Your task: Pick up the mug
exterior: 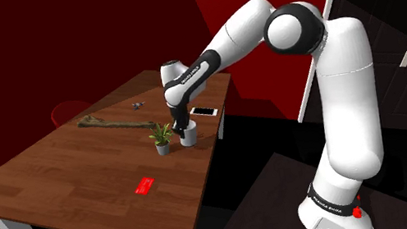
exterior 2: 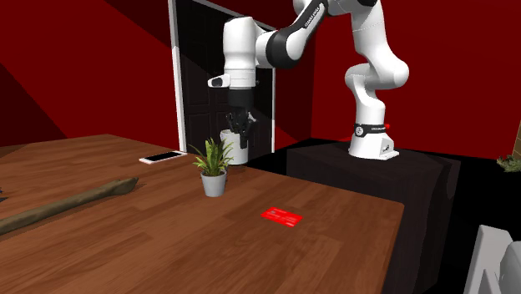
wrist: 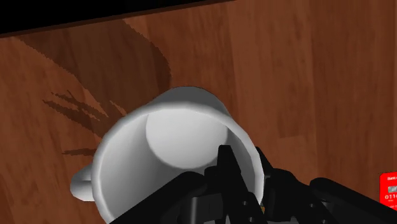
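A white mug (wrist: 168, 137) sits upright near the table's edge on the stand's side, its handle (wrist: 81, 184) on the side away from the fingers. My gripper (wrist: 247, 175) comes down from above and is shut on the mug's rim, one finger (wrist: 228, 167) inside the cup and the other outside its wall. In the shoulder view the gripper (exterior: 185, 127) is at the top of the mug (exterior: 189, 136). In the second exterior view the mug (exterior 2: 237, 150) stands just behind the plant, under the gripper (exterior 2: 241, 129). Whether the mug's base touches the wood I cannot tell.
A small potted plant (exterior: 161, 137) stands right beside the mug. A white phone (exterior: 204, 111) lies behind it near the table edge. A red card (exterior: 145, 185) lies toward the front, a long brown stick (exterior: 116, 124) across the wooden table (exterior: 55, 190). A red chair (exterior: 70, 113) is behind.
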Available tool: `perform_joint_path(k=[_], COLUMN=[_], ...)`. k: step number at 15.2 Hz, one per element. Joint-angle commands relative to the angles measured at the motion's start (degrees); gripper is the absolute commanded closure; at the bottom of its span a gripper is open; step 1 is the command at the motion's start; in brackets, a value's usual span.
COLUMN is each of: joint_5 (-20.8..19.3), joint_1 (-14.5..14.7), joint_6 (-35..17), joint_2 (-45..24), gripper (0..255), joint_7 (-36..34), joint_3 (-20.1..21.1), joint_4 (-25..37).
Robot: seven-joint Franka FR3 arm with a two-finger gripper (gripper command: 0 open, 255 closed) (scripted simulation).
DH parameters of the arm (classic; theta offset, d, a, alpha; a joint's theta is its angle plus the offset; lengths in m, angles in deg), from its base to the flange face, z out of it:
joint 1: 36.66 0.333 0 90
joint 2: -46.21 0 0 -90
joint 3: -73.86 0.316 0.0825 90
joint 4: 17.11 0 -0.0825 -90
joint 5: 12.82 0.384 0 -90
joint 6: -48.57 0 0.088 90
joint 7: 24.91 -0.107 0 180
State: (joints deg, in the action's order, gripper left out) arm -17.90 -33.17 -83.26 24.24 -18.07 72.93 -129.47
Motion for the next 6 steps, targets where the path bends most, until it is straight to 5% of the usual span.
perform_joint_path(k=[1,6], joint_5=[0.06,0.16], joint_1=[0.04,0.04], joint_6=[1.28,3.27], joint_2=[1.0,2.46], gripper=[255,255], joint_7=[0.06,0.23], joint_3=[0.04,0.08], joint_4=[0.28,0.81])
